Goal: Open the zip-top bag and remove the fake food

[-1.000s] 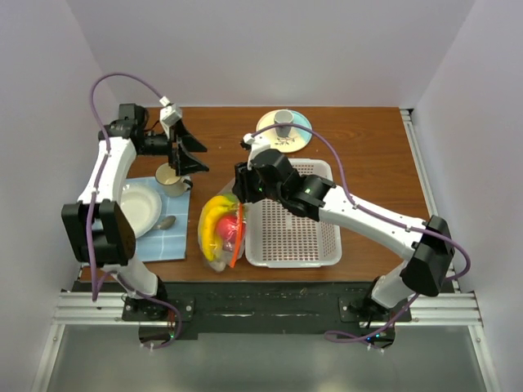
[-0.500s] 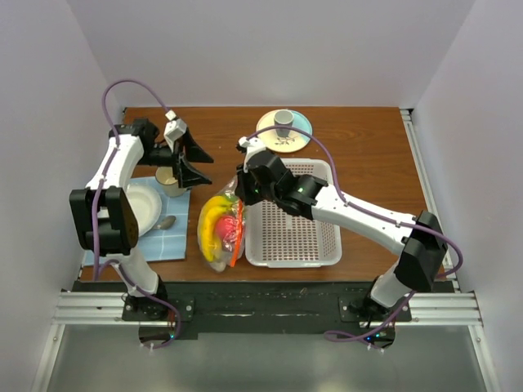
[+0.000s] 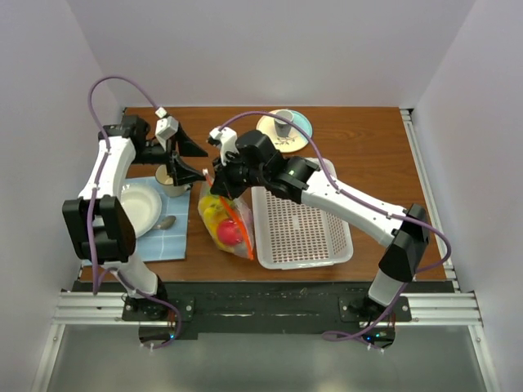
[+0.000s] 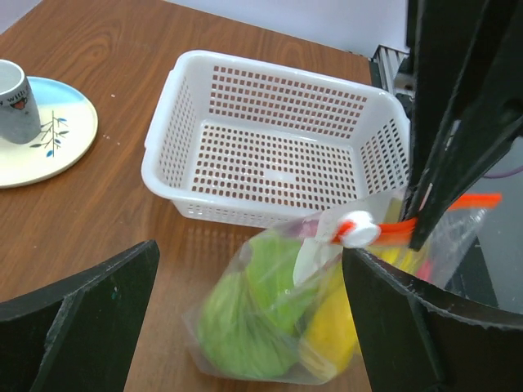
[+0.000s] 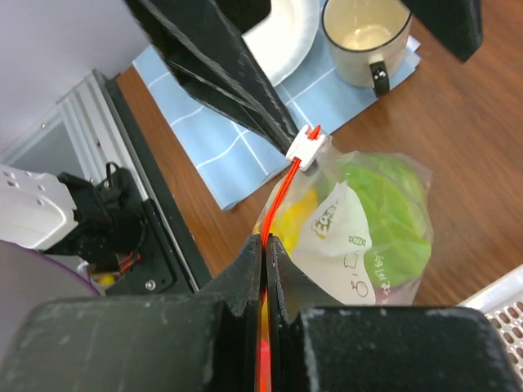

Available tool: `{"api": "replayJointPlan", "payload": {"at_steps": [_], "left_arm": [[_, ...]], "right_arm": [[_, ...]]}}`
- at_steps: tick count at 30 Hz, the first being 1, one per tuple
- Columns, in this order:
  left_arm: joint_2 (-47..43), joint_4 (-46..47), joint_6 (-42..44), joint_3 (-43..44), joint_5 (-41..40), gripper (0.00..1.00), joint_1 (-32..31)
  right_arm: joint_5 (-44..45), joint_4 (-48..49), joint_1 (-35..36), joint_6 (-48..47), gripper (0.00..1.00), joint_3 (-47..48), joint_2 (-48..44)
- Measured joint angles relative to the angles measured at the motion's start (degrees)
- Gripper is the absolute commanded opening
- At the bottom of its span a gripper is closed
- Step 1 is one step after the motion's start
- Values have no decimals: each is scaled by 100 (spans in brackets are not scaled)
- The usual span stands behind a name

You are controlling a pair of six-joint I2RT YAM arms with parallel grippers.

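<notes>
White basket [image 3: 304, 230] on the counter [image 3: 372, 151], grey cup [image 3: 283, 123] on a plate [image 3: 304, 125] behind it, mug [image 5: 364, 37] on the blue mat [image 3: 168, 242].

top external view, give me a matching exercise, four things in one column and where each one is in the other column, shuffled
Things
1. zip-top bag
2. grey cup
3. cream mug
4. white basket

Places
a. on the blue mat
b. standing just right of the bag
c. pinched at its zip edge by the right hand
d. on the round plate

Pairs: 1-c, 2-d, 3-a, 4-b
</notes>
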Motion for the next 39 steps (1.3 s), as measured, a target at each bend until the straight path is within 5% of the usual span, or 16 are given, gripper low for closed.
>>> {"api": "replayJointPlan", "payload": {"at_steps": [7,14,19,31,39], "left_arm": [[-789,1639,-1779,-658,-26,99,109],[-2127,6787,-6402,-2747,94,100,199],[-2009,8752,-7995,-3101,116,100,168],[-1687,9654,-8476,-3285,155,100,-92],[-1156,8959,-7921,-3298,144,100,-151]], "right_arm": [[-122,-24,-4,-184,0,-146,0],[-109,-258,4,-551,0,-140,0],[-42,-374,2,-789,0,-85,0],[9,-481,-249,-1029,0,-52,-22],[-24,-487,-509,-1027,0,-57,-219]]}}
